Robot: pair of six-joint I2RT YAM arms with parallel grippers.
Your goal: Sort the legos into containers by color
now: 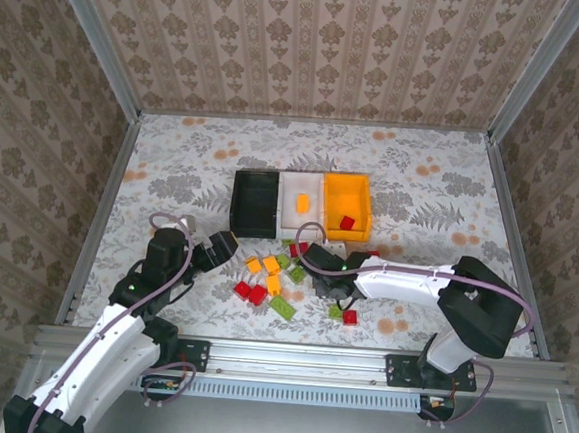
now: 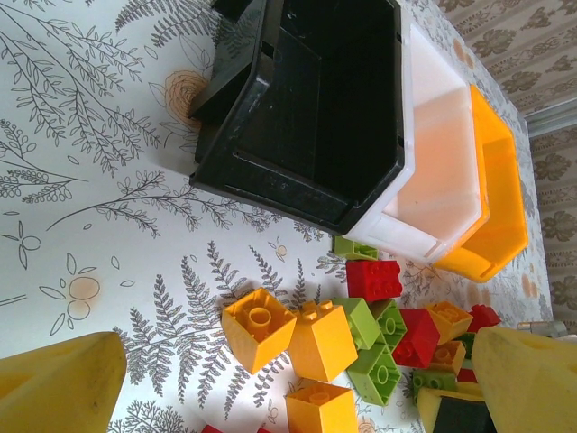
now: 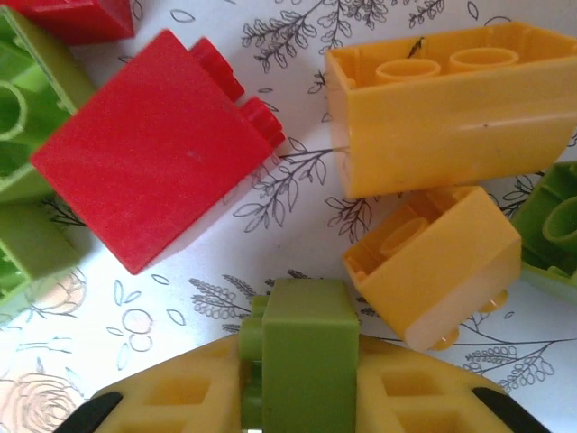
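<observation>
Pinching lime green brick (image 3: 305, 347) in right fingers (image 3: 171, 397) at right edge of lego pile (image 1: 269, 280) on worktop (image 1: 174, 157), with likely target, empty black bin (image 1: 254, 204), far-left across pile and nearer left fingers (image 2: 54, 388), spread wide, holding nothing.

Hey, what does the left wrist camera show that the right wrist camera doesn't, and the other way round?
Left wrist: the black bin, white bin and orange bin side by side, with the left fingers spread wide at the bottom corners. Right wrist: a close-up of a green lego clamped between the right fingers, near a red brick and two orange bricks. Shared: loose red, orange and green legos on the leaf-patterned table cover.
</observation>
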